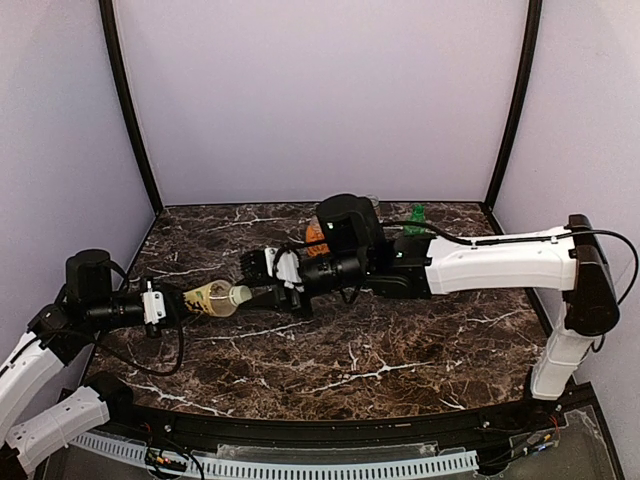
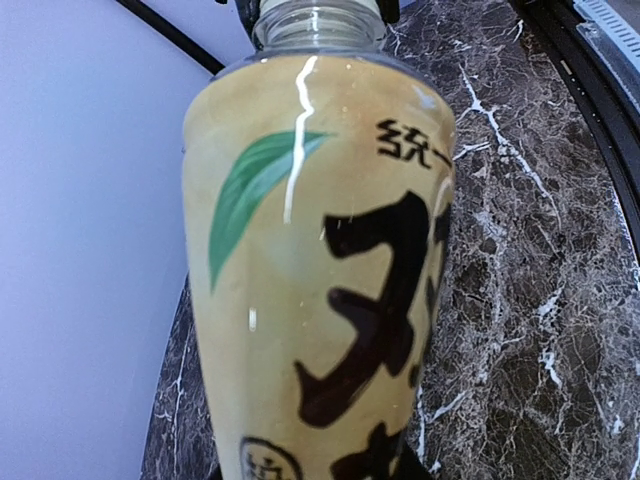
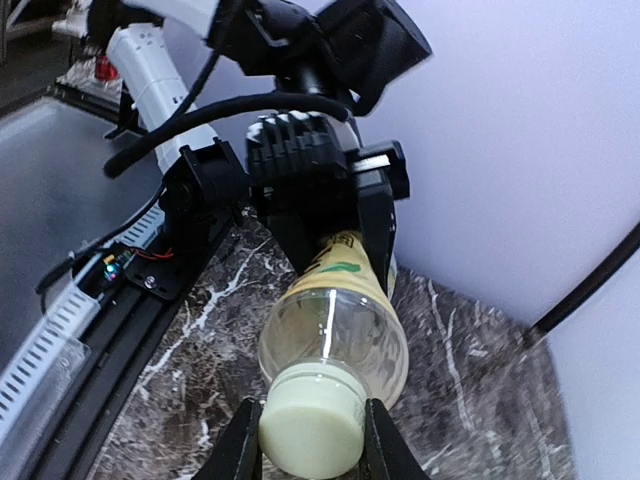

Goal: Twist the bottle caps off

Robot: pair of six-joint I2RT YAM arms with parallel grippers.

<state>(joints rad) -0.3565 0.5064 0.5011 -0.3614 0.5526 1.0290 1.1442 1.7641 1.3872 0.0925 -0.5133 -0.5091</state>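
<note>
Unscrewing step: left tool (image 1: 180,302) clamps the tea bottle (image 1: 210,298) level over the tabletop (image 1: 400,350); right tool (image 3: 312,450) pinches its pale yellow cap (image 3: 310,425). Next, I judge, a twist with the bottle held fast.

Tan bottle (image 1: 208,298) held sideways over marble table (image 1: 400,340), left gripper (image 1: 183,302) clamped on its base, right gripper (image 1: 252,294) pinching pale cap (image 1: 241,294), green bottle (image 1: 415,214) and orange item (image 1: 312,236) behind.
</note>
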